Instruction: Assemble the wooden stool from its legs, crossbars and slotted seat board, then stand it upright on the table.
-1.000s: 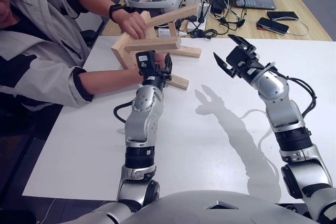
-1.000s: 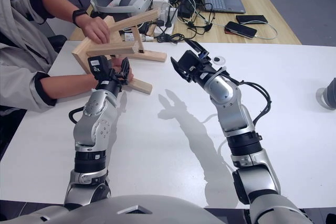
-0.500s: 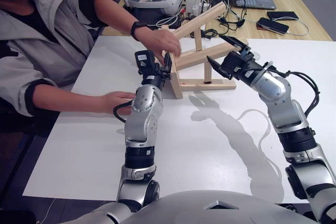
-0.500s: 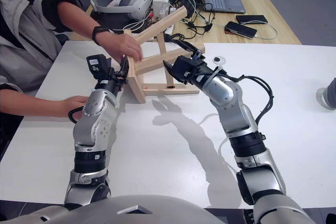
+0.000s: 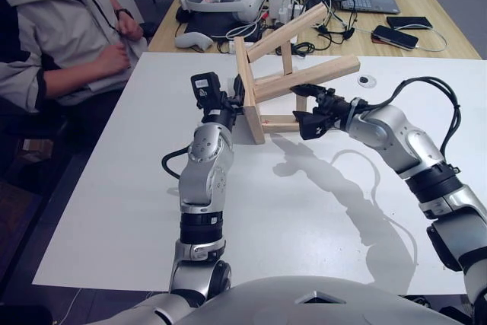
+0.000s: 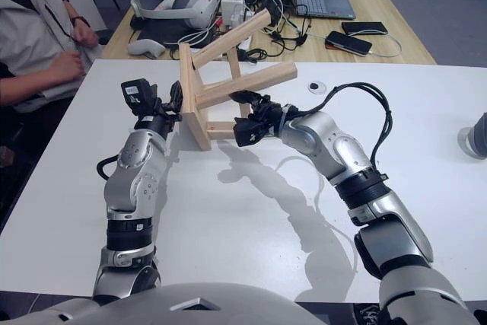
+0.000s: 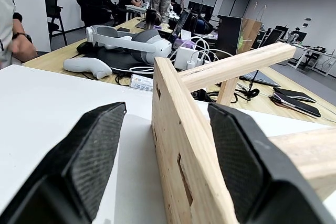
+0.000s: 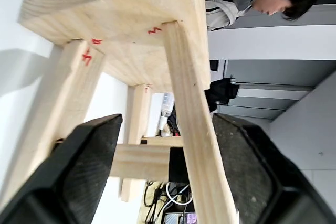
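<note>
wooden stool (image 5: 304, 78) lies on its side on the white worktop (image 5: 304, 211). left gripper (image 7: 168, 109) has fingers (image 7: 100, 150) wide around the seat board (image 5: 249, 108), right gripper (image 8: 168, 124) wide around a leg (image 8: 194, 103); touching is hard to tell.

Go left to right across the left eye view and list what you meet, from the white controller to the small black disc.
From the left: controller → seat board → right tool → disc.
</note>
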You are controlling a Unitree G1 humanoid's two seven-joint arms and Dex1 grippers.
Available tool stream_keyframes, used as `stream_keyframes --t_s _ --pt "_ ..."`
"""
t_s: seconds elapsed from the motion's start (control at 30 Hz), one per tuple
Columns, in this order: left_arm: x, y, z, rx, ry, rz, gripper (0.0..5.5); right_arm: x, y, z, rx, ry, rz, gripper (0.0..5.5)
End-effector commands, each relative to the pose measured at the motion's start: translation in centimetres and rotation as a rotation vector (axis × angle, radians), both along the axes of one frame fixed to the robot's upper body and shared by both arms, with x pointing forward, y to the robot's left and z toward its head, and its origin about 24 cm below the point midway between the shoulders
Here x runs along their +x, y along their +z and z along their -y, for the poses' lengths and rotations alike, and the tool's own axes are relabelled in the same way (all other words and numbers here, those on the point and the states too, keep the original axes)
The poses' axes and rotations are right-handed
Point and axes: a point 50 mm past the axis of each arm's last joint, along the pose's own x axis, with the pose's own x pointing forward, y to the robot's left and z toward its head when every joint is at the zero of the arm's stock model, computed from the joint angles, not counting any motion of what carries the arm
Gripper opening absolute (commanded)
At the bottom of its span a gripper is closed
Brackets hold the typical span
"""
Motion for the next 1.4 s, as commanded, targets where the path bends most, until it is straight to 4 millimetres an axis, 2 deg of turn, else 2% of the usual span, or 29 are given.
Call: stream_keyframes --t_s 0.03,0.27,0.57,0.73,0.97,1.1,1.2,1.4 --pt "0.2 0.1 0.4 -0.023 -0.002 -0.006 2.92 1.1 0.6 -1.9 0.031 -0.007 0.085 3.19" --pt "0.2 0.0 0.5 -0.027 -0.002 -0.01 2.92 2.3 -0.6 -2.8 0.001 -0.071 0.075 3.19" --pt "0.2 0.0 0.5 -0.027 -0.002 -0.011 2.92 3.0 -2.2 -3.0 0.028 -0.156 -0.007 1.79" --pt "0.2 0.0 0.5 -0.026 -0.004 -0.012 2.92 2.6 -2.4 -2.9 0.065 -0.178 -0.068 1.59" --pt "0.3 0.2 -0.3 -0.064 0.046 -0.002 2.92 2.4 -1.2 -1.4 0.251 -0.278 -0.172 1.59" --pt "0.3 0.9 -2.3 -0.125 0.168 0.039 2.92 2.1 -0.7 -0.9 0.296 -0.292 -0.192 1.59" --pt "0.5 1.2 -3.3 -0.143 0.198 0.05 2.92 1.9 -0.5 -0.8 0.343 -0.299 -0.217 1.59" --pt "0.4 1.4 -3.7 -0.129 0.193 0.053 2.92 1.7 0.5 -0.8 0.644 -0.373 -0.374 1.59"
